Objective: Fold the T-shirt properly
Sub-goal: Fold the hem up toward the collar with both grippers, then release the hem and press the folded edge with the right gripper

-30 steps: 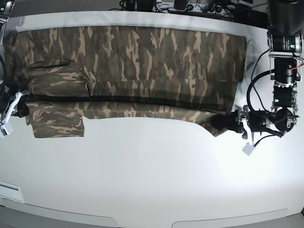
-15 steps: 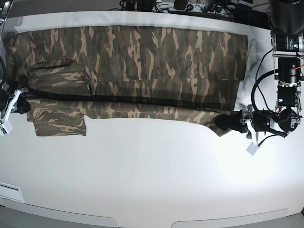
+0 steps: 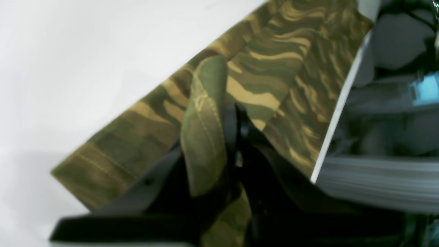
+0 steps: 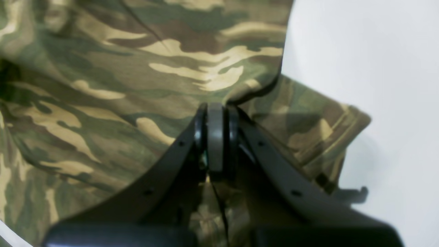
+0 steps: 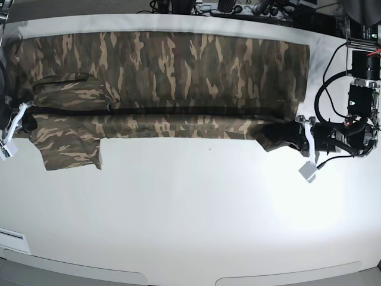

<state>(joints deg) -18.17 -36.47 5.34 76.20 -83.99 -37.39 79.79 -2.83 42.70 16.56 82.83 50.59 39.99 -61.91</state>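
The camouflage T-shirt lies spread along the far half of the white table, its near edge raised in a long fold. My left gripper is shut on the shirt's near right corner; in the left wrist view a fold of the cloth is pinched between the jaws. My right gripper is shut on the shirt's left edge; in the right wrist view the cloth bunches at the closed tips. A sleeve hangs out toward the front.
Cables and equipment line the table's far edge. The left arm's motors and black cables stand at the right. A white tag hangs by the left gripper, another by the right gripper.
Both grippers have moved toward the far side of the table, carrying the shirt's near edge with them. The left gripper also shifted inward. The raised fold is straighter and tighter.
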